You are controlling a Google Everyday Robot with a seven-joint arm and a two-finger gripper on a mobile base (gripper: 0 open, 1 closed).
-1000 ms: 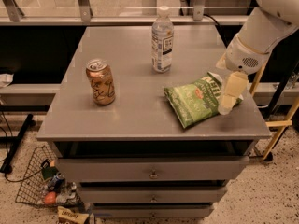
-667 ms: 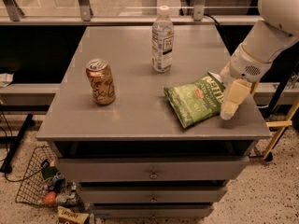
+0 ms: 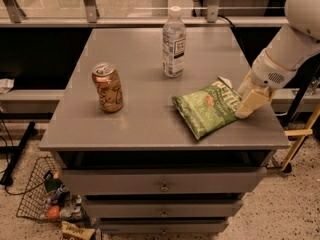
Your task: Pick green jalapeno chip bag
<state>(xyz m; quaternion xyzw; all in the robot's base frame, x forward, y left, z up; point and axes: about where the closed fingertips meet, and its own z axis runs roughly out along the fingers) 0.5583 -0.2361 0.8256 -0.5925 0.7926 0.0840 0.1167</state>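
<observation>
Gripper (image 3: 248,108): low over table (image 3: 145,129) right side, grip state I cannot tell | green jalapeno chip bag (image 3: 207,110): lying flat, right edge at gripper | can (image 3: 107,87): well apart, leftward | water bottle (image 3: 173,43): upright, beyond bag

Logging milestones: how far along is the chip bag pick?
Done: approach; the gripper sits at the right edge of the green jalapeno chip bag. In hand: the grasp, no firm hold visible. Left: the lift; the bag lies flat on the table.
</observation>
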